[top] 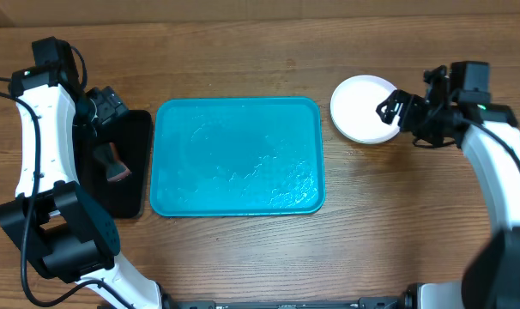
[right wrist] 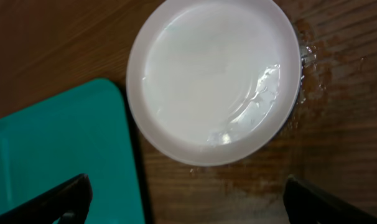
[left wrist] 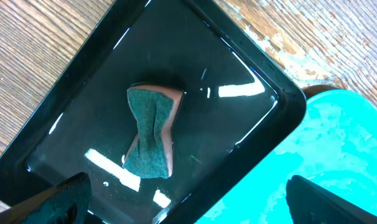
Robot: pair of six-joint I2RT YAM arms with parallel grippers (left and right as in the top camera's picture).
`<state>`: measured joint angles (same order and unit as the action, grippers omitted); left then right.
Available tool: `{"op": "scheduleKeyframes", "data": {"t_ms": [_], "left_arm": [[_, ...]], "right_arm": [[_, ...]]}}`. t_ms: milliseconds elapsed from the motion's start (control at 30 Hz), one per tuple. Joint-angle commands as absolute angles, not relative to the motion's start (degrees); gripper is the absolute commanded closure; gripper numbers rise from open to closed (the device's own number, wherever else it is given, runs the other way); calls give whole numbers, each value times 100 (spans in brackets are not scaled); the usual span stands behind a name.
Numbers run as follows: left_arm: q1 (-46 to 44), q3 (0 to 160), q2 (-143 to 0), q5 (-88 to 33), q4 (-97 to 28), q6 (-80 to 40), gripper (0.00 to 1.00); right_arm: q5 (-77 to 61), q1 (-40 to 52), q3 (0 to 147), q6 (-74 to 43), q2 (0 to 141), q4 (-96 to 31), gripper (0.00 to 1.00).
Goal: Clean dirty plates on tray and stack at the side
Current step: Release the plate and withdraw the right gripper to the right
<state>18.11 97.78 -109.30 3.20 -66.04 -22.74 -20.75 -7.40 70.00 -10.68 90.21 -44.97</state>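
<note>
At upper right of the overhead view, right gripper (top: 389, 109) is spread wide and empty, just beside the white plate (top: 359, 107), which sits off the tray (top: 238, 154). Can't tell if other plates lie beneath. Same for left gripper (left wrist: 188, 202): spread, empty, over sponge (left wrist: 150, 134) in black tray (left wrist: 70, 106). Risk: a finger clips the wet rim on retreat and slides the plate.

no readable text, labels or numbers
</note>
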Motion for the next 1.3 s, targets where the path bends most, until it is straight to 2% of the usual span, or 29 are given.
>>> {"op": "scheduleKeyframes", "data": {"t_ms": [0, 300, 500, 1100, 1267], "left_arm": [[1798, 9859, -10888, 274, -6598, -2335, 0], [1798, 9859, -10888, 274, -6598, -2335, 0], [1798, 9859, -10888, 274, -6598, -2335, 0], [1798, 9859, -10888, 274, -6598, -2335, 0], [1798, 9859, -10888, 274, -6598, -2335, 0]], "right_arm": [[-2126, -534, 7004, -998, 8285, -4945, 0], [-1925, 154, 6681, -993, 6622, -6547, 0], [-2051, 513, 6681, -1245, 6274, -7494, 0], [-1959, 515, 6678, -1203, 6311, -7966, 0], [-1931, 515, 6495, -1199, 6305, -7736, 0]]}}
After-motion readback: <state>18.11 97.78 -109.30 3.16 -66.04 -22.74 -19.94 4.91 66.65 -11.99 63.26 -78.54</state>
